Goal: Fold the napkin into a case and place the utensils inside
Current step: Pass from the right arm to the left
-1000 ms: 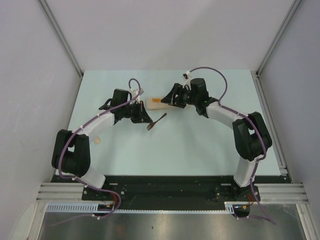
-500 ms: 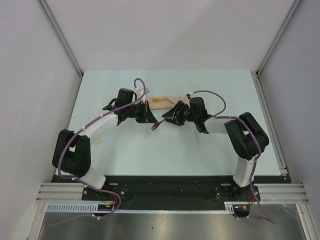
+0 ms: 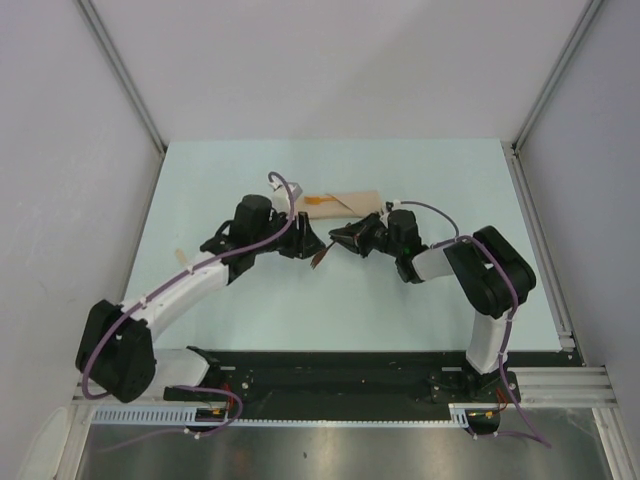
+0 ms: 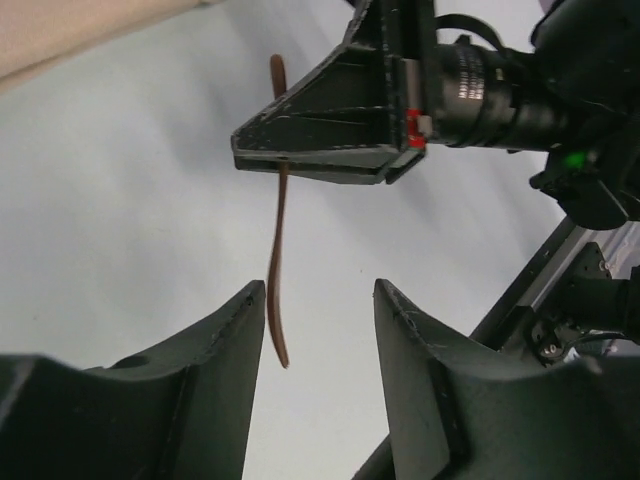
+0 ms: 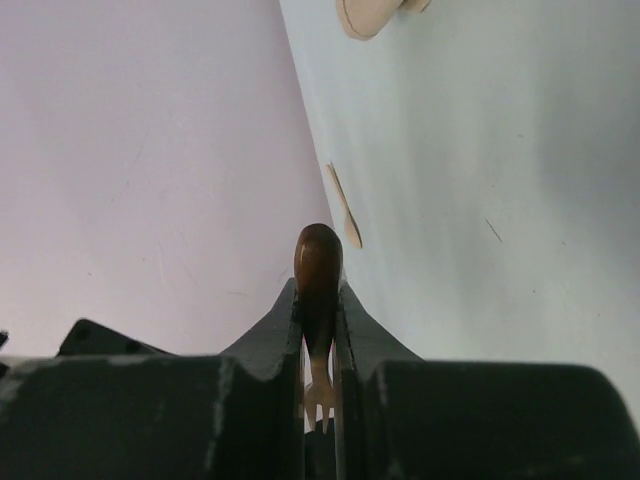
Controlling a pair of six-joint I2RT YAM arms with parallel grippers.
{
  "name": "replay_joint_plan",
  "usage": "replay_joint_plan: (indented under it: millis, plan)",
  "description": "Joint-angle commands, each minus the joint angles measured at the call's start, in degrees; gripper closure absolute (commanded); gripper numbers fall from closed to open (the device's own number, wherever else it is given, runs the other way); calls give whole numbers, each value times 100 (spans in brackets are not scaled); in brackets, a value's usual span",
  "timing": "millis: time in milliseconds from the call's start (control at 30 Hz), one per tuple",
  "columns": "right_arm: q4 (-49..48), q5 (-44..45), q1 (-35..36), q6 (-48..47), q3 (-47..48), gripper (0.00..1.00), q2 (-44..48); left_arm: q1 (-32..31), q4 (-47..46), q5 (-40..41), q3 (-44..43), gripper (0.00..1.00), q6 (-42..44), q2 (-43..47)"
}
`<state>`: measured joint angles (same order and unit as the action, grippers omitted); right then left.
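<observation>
My right gripper (image 3: 343, 238) (image 5: 319, 287) is shut on a dark brown fork (image 3: 320, 256) (image 5: 318, 255); its rounded handle end pokes out past the fingertips and the tines show between the fingers. In the left wrist view the fork (image 4: 277, 230) hangs from the right gripper (image 4: 320, 135) and its lower end lies between my left gripper's (image 4: 316, 292) (image 3: 305, 240) open fingers, apart from both. The napkin, folded into a narrow beige case (image 3: 357, 201) (image 4: 60, 30) (image 5: 368, 14), lies just behind both grippers. A light orange utensil lies on it, one end tucked under the fold.
A small pale tan piece (image 3: 180, 258) (image 5: 344, 208) lies on the light blue table (image 3: 420, 310) near the left wall. Grey walls (image 3: 70, 150) close in the sides and back. The arms' black base rail (image 3: 330, 375) runs along the near edge.
The right gripper came down from beside the case and shut on the fork. The left gripper, shut before, has opened and its arm has reached further right.
</observation>
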<state>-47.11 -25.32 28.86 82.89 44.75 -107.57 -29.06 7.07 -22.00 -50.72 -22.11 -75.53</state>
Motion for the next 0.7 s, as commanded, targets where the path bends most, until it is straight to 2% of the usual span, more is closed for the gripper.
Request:
replay_joint_plan:
  millis: [0,167,567,600,667]
  plan:
    - [-711,370,-39,508,-116,100,228,-196,-898,696,632,47,-153,503]
    - [-1028,484,-21,939,-265,100,254,-355,-1147,916,1020,51,-206,653]
    - [-1300,546,155,1238,-327,100,271,-337,-1568,855,985,79,-391,487]
    - [-1309,537,172,1229,-318,100,263,-337,-1586,803,959,88,-391,451]
    - [-1301,485,129,1160,-265,88,289,-250,-1630,741,906,100,-382,372]
